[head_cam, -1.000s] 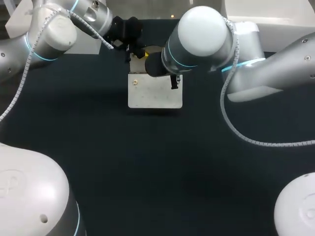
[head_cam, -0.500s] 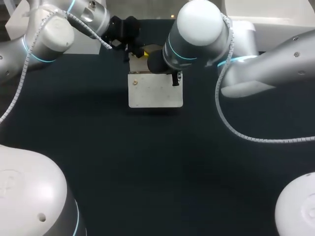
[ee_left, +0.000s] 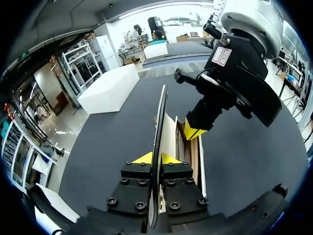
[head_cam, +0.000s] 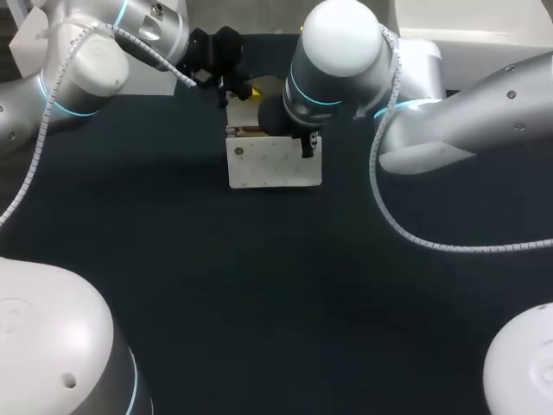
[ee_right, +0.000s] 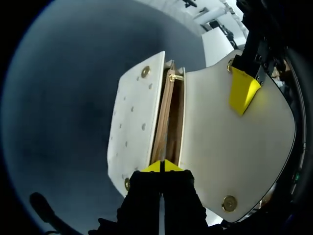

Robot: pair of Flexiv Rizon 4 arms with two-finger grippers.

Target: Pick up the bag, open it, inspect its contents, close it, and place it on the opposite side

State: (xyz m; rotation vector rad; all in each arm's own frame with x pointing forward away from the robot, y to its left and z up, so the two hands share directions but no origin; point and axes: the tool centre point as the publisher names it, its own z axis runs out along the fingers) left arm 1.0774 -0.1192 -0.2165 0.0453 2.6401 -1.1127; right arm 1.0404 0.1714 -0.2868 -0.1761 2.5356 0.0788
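1. Head view, nearest me: a stretch of dark bench [head_cam: 259, 294]. Past it the white bag [head_cam: 275, 162] sits toward the far edge, between my two arms.
2. Over the last second the bag's dotted front panel [head_cam: 275, 164] has tipped up steeper. A brown strip of lining now shows along its top edge where there was none. Both arms have shifted only slightly.
3. Right wrist view: the right gripper [ee_right: 161, 166] has its yellow tips pinched together on the rim of the bag's body, right at the mouth. I cannot tell which layer it holds. The dotted panel lies to one side of it and the flap [ee_right: 230, 147] to the other. The mouth [ee_right: 168, 117] runs ahead as a narrow brown slot.
4. Left wrist view: the left gripper [ee_left: 155, 157] is clamped tight on the flap, which shows edge-on between its tips. My right gripper comes down just ahead, with one tip inside the opening.
5. My read is that the opening step is under way but not finished. The slot is narrow and I can make out no contents. I would want the flap drawn further back before inspecting. Closing the bag and placing it on the opposite side are not yet done.
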